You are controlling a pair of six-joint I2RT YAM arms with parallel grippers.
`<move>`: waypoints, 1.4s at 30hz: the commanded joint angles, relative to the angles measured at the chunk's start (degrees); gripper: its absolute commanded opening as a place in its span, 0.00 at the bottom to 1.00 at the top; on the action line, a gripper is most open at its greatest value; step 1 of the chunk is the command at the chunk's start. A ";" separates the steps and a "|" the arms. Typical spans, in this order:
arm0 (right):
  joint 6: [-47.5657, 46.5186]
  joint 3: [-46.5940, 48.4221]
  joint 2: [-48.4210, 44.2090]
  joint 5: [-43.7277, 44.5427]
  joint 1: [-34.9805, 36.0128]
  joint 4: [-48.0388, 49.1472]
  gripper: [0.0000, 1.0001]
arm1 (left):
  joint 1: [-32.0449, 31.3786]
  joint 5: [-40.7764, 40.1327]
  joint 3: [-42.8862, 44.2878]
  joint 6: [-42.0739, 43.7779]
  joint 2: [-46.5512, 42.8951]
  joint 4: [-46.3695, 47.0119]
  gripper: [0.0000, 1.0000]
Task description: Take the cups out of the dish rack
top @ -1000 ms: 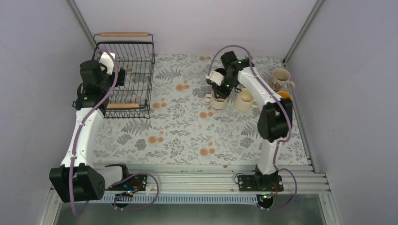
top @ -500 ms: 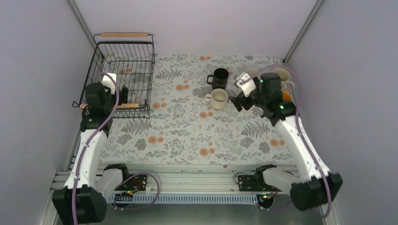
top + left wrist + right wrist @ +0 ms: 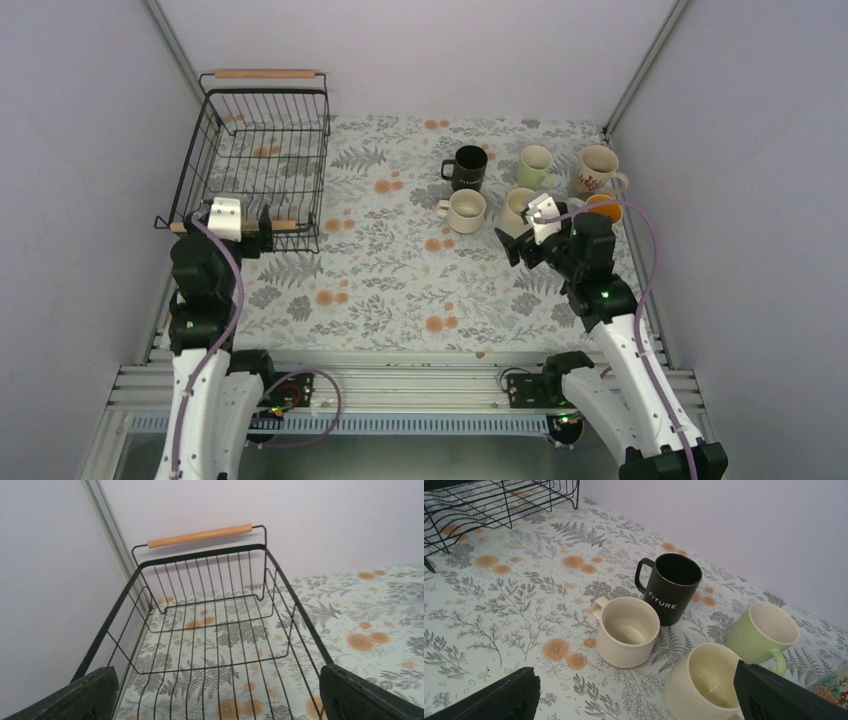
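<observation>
The dish rack (image 3: 262, 150), a black wire basket with two wooden handles, stands at the far left with no cup showing in it. My left gripper (image 3: 243, 223) hovers open at its near handle; in the left wrist view the bare rack (image 3: 210, 640) lies beyond my open gripper (image 3: 220, 700). Upright on the floral table stand a black cup (image 3: 468, 167), a cream cup (image 3: 465, 211), a ribbed cream cup (image 3: 514, 206), a pale green cup (image 3: 534, 165), a beige printed cup (image 3: 597, 170) and an orange-lined cup (image 3: 604, 206). My right gripper (image 3: 520, 238) is open and holds nothing, just short of them.
In the right wrist view the black cup (image 3: 671, 587), cream cup (image 3: 628, 630), ribbed cup (image 3: 706, 680) and green cup (image 3: 764, 630) crowd together ahead of my gripper (image 3: 634, 700). The rack's corner (image 3: 499, 500) shows far left. Walls close in on both sides.
My right arm has let go of the black cup and drawn back toward the near edge, jaws now wide. My left arm has withdrawn from over the rack to its near handle.
</observation>
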 commanded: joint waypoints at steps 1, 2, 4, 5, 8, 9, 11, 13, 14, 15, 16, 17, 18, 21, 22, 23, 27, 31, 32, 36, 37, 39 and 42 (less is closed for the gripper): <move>2.94 -2.89 -2.19 -0.04 -0.59 3.75 1.00 | 0.17 5.42 -4.25 1.24 -5.55 -0.13 1.00; 2.77 -3.59 -2.64 -0.33 -0.55 3.84 1.00 | 0.18 5.67 -5.02 1.34 -6.77 -0.06 1.00; 1.86 -4.09 -3.53 -1.35 -0.66 3.05 1.00 | 0.19 6.07 -6.26 1.44 -9.28 -0.87 1.00; 1.80 -4.02 -4.09 -1.45 -0.88 2.73 1.00 | 0.26 6.41 -7.14 1.64 -10.62 -1.30 1.00; 1.38 -4.08 -5.69 -2.56 -1.45 2.42 1.00 | 0.25 7.93 -10.79 3.43 -14.55 -1.14 1.00; 1.12 -4.07 -6.12 -2.72 -1.61 2.31 1.00 | 0.28 8.14 -11.15 3.44 -15.22 -1.13 1.00; 0.58 -4.35 -6.77 -3.25 -2.12 1.94 1.00 | 0.37 7.63 -11.64 2.79 -17.61 -1.26 1.00; -0.30 -4.86 -6.88 -4.70 -2.57 1.12 1.00 | 0.37 7.45 -12.11 2.87 -18.37 -1.16 1.00; -0.53 -4.83 -6.87 -5.48 -2.81 0.92 1.00 | 0.37 7.26 -12.18 2.62 -18.24 -1.26 1.00; -0.57 -4.75 -6.76 -6.14 -3.01 0.50 1.00 | 0.37 7.13 -12.26 2.57 -18.01 -1.17 1.00; -0.64 -4.64 -6.63 -6.74 -3.21 0.14 1.00 | 0.36 7.25 -12.40 2.77 -17.68 -1.16 1.00; -0.74 -4.54 -6.60 -7.07 -3.42 -0.13 1.00 | 0.32 7.83 -12.45 3.13 -17.51 -1.10 1.00; -0.83 -4.59 -6.60 -7.24 -3.63 -0.24 1.00 | 0.36 7.96 -12.51 3.25 -17.40 -1.08 1.00; -1.30 -4.99 -6.62 -7.10 -4.29 -0.27 1.00 | 0.36 7.19 -12.78 3.02 -17.73 -0.99 1.00; -1.50 -5.19 -6.66 -7.09 -4.44 -0.19 1.00 | 0.31 6.98 -12.79 2.94 -17.75 -0.96 1.00; -1.55 -5.22 -6.58 -7.08 -4.51 -0.14 1.00 | 0.36 6.82 -12.86 2.91 -17.68 -0.98 1.00; -1.98 -5.24 -6.21 -7.88 -4.61 -0.49 1.00 | 0.37 6.31 -13.13 2.58 -17.47 -0.61 1.00; -2.71 -4.79 -5.10 -9.92 -4.67 -1.76 1.00 | 0.36 6.48 -13.26 2.49 -17.58 -0.58 1.00; -2.57 -4.46 -4.84 -9.98 -4.64 -2.11 1.00 | 0.34 6.37 -13.28 2.41 -17.65 -0.56 1.00; -0.94 -3.78 -4.77 -8.05 -4.65 -1.33 1.00 | 0.32 5.19 -13.31 1.81 -17.96 -0.54 1.00; 0.20 -4.04 -4.99 -6.25 -4.63 -0.36 1.00 | 0.36 4.67 -13.35 1.57 -18.00 -0.43 1.00; 2.60 -4.38 -5.29 -4.16 -5.04 1.41 1.00 | 0.36 -0.87 -13.97 -2.14 -17.63 0.73 1.00; 4.73 -3.90 -5.44 -0.83 -5.37 4.53 1.00 | 0.34 -10.84 -16.56 -5.88 -16.21 4.69 1.00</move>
